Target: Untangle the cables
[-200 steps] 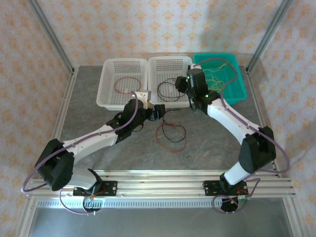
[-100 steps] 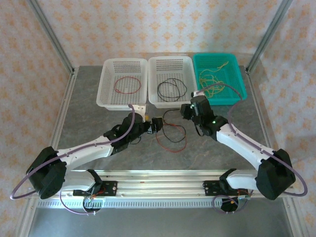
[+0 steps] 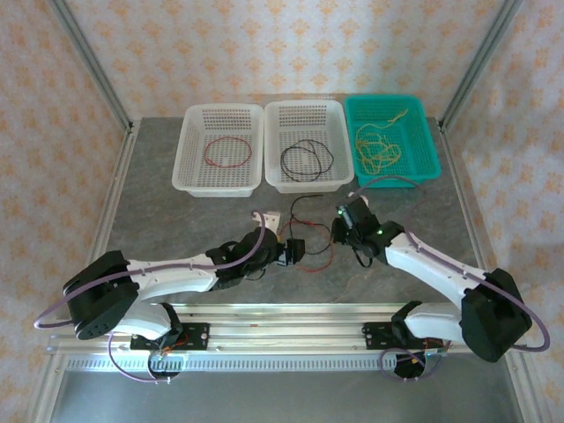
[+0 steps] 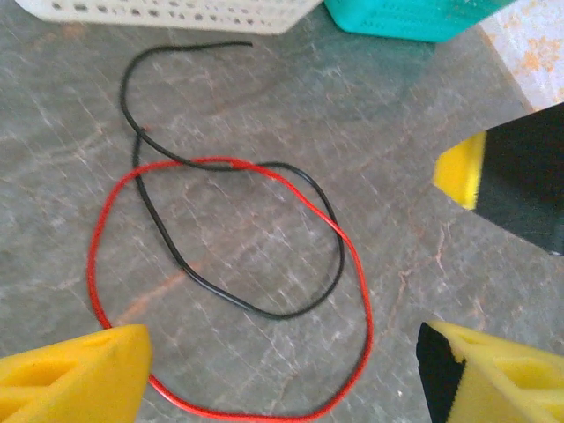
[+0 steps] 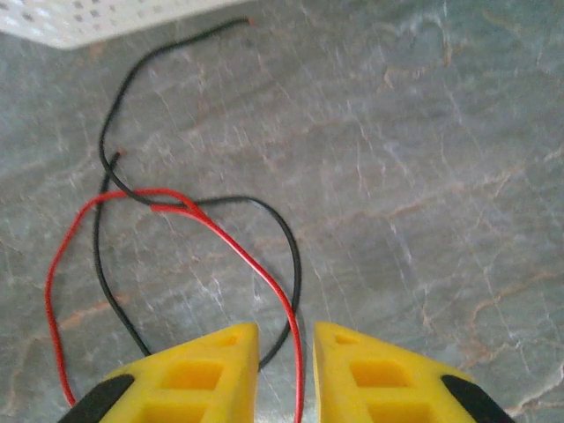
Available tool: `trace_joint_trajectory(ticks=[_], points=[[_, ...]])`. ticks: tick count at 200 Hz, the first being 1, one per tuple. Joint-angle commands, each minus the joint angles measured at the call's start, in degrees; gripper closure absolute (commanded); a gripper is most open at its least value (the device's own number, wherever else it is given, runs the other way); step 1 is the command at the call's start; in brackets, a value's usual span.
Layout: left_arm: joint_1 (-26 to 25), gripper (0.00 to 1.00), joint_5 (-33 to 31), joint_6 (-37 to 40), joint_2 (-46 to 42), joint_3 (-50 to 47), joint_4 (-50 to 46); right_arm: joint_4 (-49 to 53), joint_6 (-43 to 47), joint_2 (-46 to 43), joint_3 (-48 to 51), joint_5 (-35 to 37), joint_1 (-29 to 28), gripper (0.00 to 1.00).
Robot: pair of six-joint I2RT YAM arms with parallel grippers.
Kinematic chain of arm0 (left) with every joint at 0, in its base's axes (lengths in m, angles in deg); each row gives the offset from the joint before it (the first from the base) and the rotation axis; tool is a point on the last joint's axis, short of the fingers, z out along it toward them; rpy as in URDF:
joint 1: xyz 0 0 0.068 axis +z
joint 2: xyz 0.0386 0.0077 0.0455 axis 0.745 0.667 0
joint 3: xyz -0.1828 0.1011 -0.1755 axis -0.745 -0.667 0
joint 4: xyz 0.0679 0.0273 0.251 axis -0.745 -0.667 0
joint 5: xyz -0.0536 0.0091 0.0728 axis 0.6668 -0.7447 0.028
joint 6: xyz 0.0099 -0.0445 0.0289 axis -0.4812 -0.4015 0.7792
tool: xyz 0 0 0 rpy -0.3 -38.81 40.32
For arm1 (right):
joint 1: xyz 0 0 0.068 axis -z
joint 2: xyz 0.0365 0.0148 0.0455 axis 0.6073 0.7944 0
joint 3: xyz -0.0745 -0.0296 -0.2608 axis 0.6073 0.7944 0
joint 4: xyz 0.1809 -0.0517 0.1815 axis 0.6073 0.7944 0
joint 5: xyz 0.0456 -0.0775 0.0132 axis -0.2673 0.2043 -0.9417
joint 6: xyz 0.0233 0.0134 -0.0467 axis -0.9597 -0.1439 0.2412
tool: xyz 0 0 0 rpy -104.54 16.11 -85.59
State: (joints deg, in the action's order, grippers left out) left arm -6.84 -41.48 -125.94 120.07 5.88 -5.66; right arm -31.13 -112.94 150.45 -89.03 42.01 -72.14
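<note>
Red cable (image 5: 242,258) runs between near-closed jaws of your R gripper (image 5: 286,339), grip unclear; L gripper (image 4: 282,344) wide open above black cable (image 4: 340,256), prob to pin it.

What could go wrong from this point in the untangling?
1. The red cable and black cable lie crossed; pulling red may drag black along.
2. The right gripper, jaws nearly together, sits over red where black runs close, so it might pinch both.
3. The open left gripper hovers nearby; the arms could collide.
</note>
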Motion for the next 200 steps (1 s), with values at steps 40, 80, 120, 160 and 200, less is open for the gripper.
trace_joint_trajectory(ticks=[40,80,120,160,200], points=[[-2.15,0.19,-1.29,-6.26,1.12,-3.3,8.78,0.46,-2.3,6.87,1.18,0.24,-3.87,0.76],[-2.06,0.2,0.24,-10.05,1.83,-6.09,14.65,-1.05,-3.18,10.66,0.86,0.97,-5.53,0.75],[0.23,0.2,2.08,-11.31,1.66,-8.06,17.38,-1.44,-3.43,12.55,0.72,1.36,-5.86,0.75],[1.98,0.21,2.26,-10.12,1.28,-7.35,14.53,-1.54,-3.57,14.22,0.07,2.2,-5.95,0.75],[3.95,0.21,1.26,-9.95,0.54,-7.25,11.02,-1.73,-3.62,15.62,-0.29,2.5,-6.04,0.76]])
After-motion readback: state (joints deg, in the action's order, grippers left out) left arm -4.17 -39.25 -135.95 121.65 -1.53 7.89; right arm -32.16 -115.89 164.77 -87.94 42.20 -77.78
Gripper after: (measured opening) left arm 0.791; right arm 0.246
